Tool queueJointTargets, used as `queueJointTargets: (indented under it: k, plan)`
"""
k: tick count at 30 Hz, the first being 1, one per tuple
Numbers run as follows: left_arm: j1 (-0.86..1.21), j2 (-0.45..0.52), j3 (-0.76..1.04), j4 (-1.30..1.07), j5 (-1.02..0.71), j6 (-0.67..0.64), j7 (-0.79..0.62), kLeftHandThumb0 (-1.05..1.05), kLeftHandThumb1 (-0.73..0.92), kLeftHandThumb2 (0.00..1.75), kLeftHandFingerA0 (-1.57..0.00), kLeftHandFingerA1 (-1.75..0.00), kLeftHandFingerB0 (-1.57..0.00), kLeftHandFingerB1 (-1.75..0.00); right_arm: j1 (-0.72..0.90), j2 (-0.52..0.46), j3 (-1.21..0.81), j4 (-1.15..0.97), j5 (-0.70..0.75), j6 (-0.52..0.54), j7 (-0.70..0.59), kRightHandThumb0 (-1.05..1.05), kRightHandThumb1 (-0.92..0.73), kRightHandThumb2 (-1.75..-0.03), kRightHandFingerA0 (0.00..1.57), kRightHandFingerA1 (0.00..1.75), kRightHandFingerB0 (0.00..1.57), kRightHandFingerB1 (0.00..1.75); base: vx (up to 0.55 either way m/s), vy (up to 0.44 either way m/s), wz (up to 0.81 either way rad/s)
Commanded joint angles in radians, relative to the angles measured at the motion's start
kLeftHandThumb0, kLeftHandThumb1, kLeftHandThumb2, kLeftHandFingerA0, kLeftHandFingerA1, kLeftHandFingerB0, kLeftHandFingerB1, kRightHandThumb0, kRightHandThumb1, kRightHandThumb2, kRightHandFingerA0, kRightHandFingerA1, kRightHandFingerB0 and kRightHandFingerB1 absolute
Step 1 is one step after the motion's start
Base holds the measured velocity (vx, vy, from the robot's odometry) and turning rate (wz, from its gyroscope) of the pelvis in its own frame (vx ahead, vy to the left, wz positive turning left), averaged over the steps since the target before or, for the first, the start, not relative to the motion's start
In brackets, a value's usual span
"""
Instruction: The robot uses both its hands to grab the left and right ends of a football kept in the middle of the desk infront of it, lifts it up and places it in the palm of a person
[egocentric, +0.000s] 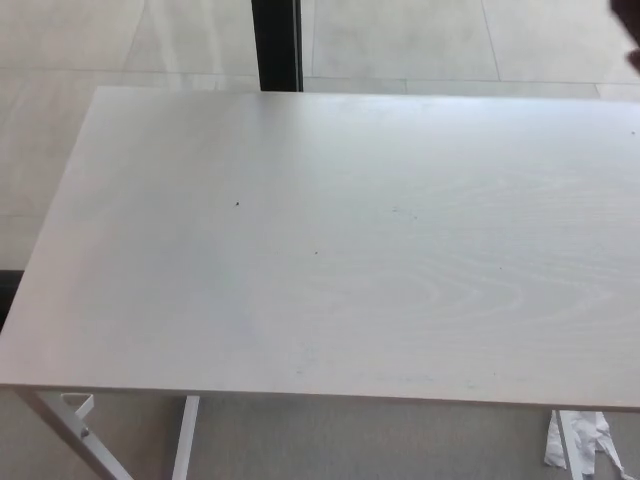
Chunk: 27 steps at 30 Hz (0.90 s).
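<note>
We look down on the pale wood-grain desk (330, 250), the largest thing in view, and its top carries nothing but a couple of tiny dark specks (237, 204). Beyond its far edge lies a tiled floor (420, 40) with a dark upright post (276, 44); below the near edge we see the white desk legs (70, 425) and a scrap of white paper (580, 440) on the grey floor.

The football shows only as a dark brown tip at the upper right corner, being carried off in the person's hand. Neither of our hands shows either, so we cannot tell how far they are open or whether they hold anything.

We judge a football to be light, firm and smooth-skinned, best pressed at its two tapered ends. No containers are present.
</note>
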Motion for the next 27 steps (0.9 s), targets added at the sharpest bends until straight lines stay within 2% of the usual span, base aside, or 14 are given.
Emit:
queueJointTargets:
  k: [1, 4, 6, 7, 9, 10, 11, 13, 14, 15, 19, 21, 22, 27]
  plan:
    - [-0.238, 0.246, -0.192, 0.513, 0.071, -0.054, 0.033, -0.46, 0.66, 0.59, -0.28, -0.64, -0.25, -0.48, -0.359, -0.149, -0.034, 0.327, 0.074, 0.092, -0.255, -0.48, -0.73, -0.60, 0.50, 1.57, 0.44, 0.86, 0.00, 0.000, 0.00]
    - [-0.207, 0.182, -0.236, 0.405, 0.063, 0.038, 0.021, -0.46, 0.48, 0.88, -0.28, -0.66, -0.26, -0.59, -0.396, -0.214, -0.035, 0.476, 0.089, 0.124, -0.186, -0.41, -0.78, -0.62, 0.31, 1.04, 0.38, 0.71, -0.01, 0.002, 0.03]
    - [-0.125, 0.167, -0.323, 0.325, 0.126, -0.010, -0.015, -0.49, 0.73, 0.61, -0.36, -0.68, -0.44, -0.54, -0.341, -0.228, -0.009, 0.508, 0.058, 0.113, -0.110, -0.45, -0.78, -0.61, 0.25, 1.15, 0.29, 0.53, 0.00, 0.000, 0.00]
    - [-0.119, 0.167, -0.341, 0.316, 0.130, -0.017, -0.017, -0.48, 0.69, 0.61, -0.41, -0.70, -0.57, -0.59, -0.335, -0.239, -0.009, 0.524, 0.057, 0.108, -0.099, -0.50, -0.54, -0.93, 0.36, 0.83, 0.24, 0.62, 0.00, 0.000, 0.00]
    - [-0.110, 0.179, -0.355, 0.335, 0.118, -0.048, -0.022, -0.51, 0.70, 0.60, -0.42, -0.67, -0.59, -0.55, -0.311, -0.240, 0.016, 0.529, 0.036, 0.090, -0.063, -0.44, -0.73, -0.60, 0.25, 0.96, 0.30, 0.56, 0.00, 0.000, 0.00]
    - [-0.138, 0.207, -0.333, 0.448, 0.090, -0.078, -0.004, -0.57, 0.56, 0.96, -0.39, -0.69, -0.52, -0.66, -0.246, -0.245, 0.099, 0.539, -0.031, 0.028, 0.076, -0.46, -0.75, -0.61, 0.33, 0.88, 0.24, 0.43, 0.00, 0.000, 0.00]
    - [-0.172, 0.219, -0.303, 0.499, 0.041, -0.063, 0.010, -0.54, 0.71, 0.60, -0.36, -0.72, -0.55, -0.56, -0.216, -0.259, 0.142, 0.569, -0.055, -0.016, 0.167, -0.50, -0.74, -0.61, 0.32, 0.79, 0.25, 0.38, 0.00, 0.000, 0.00]
    - [-0.203, 0.244, -0.288, 0.577, 0.015, -0.051, 0.056, -0.52, 0.73, 0.62, -0.37, -0.71, -0.49, -0.55, -0.181, -0.276, 0.167, 0.608, -0.060, -0.050, 0.213, -0.50, -0.70, -0.61, 0.43, 0.98, 0.28, 0.35, 0.00, 0.000, 0.00]
    - [-0.194, 0.249, -0.291, 0.576, 0.012, -0.060, 0.053, -0.56, 0.62, 0.99, -0.48, -0.73, -0.38, -0.61, -0.175, -0.280, 0.170, 0.621, -0.055, -0.057, 0.217, -0.50, -0.67, -0.60, 0.45, 0.98, 0.27, 0.34, 0.00, 0.000, 0.00]
    - [-0.184, 0.253, -0.289, 0.573, 0.002, -0.067, 0.049, -0.54, 0.73, 0.62, -0.45, -0.74, -0.45, -0.56, -0.163, -0.287, 0.176, 0.637, -0.052, -0.065, 0.220, -0.50, -0.68, -0.60, 0.40, 0.76, 0.28, 0.35, 0.00, 0.000, 0.00]
    - [-0.197, 0.240, -0.266, 0.592, -0.049, -0.084, 0.047, -0.55, 0.54, 0.96, -0.37, -0.69, -0.41, -0.62, -0.112, -0.313, 0.271, 0.651, -0.103, -0.135, 0.264, -0.56, -0.73, -0.62, 0.40, 0.76, 0.28, 0.32, 0.00, 0.000, 0.00]
    - [-0.218, 0.238, -0.230, 0.609, -0.106, -0.064, 0.017, -0.62, 0.54, 0.90, -0.31, -0.69, -0.37, -0.60, -0.097, -0.315, 0.299, 0.659, -0.105, -0.180, 0.302, -0.58, -0.70, -0.61, 0.36, 0.83, 0.24, 0.30, 0.00, 0.000, 0.00]
    - [-0.225, 0.240, -0.221, 0.623, -0.123, -0.070, -0.005, -0.58, 0.68, 0.60, -0.18, -0.71, -0.26, -0.51, -0.087, -0.316, 0.316, 0.658, -0.111, -0.198, 0.314, -0.67, -0.54, -0.86, 0.17, 0.54, 0.13, 0.41, 0.00, 0.000, 0.00]
    - [-0.227, 0.260, -0.250, 0.677, -0.118, -0.113, -0.061, -0.65, 0.67, 0.60, -0.20, -0.66, -0.23, -0.46, -0.036, -0.326, 0.359, 0.648, -0.112, -0.244, 0.355, -0.73, -0.56, -0.89, 0.13, 0.50, 0.07, 0.39, 0.00, 0.000, 0.00]
